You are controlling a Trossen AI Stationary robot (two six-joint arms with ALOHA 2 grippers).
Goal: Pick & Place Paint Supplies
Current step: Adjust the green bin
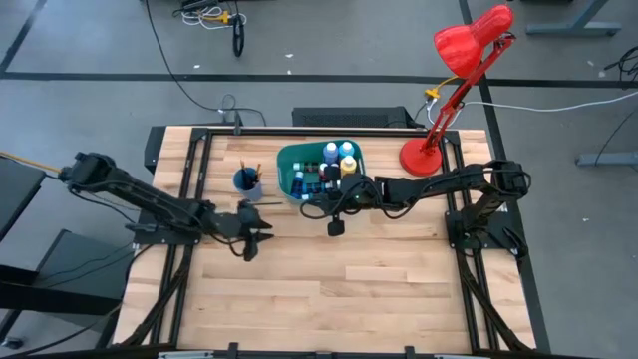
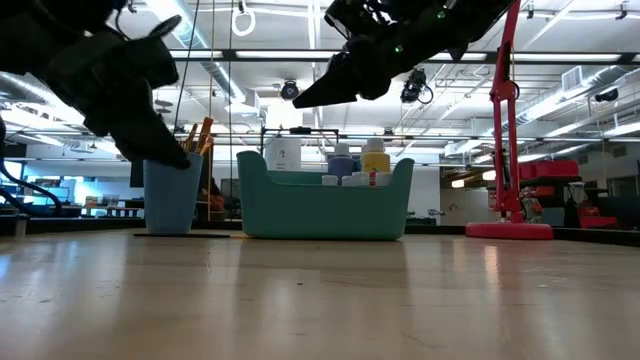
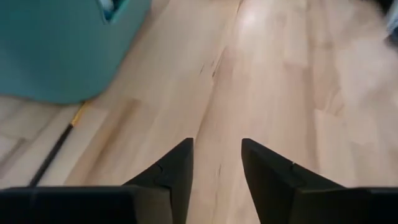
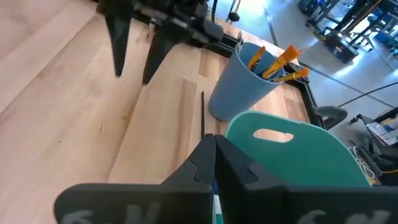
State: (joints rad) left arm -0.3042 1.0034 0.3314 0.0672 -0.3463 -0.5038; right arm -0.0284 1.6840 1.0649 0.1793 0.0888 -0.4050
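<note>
I see one thin brush (image 4: 202,112) flat on the table just beside the blue cup (image 4: 239,84); left gripper (image 3: 216,163) parted, empty; right gripper (image 4: 214,155) clenched; brush looks light, stiff, roll-prone, so I'd pinch mid-handle.

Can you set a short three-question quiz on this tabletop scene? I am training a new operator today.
1. True or false: the round blue plastic cup is empty.
2. What lies on the wooden table beside that cup? A) a thin dark-handled brush B) a yellow bottle C) a red lamp
3. Fill in: the jaws of the left gripper are ____, with nothing between them.

Key
1. False; orange-tipped brushes stand in it.
2. A.
3. Open. The right gripper, jaws shut, hangs at the teal plastic bin holding paint bottles.
</note>
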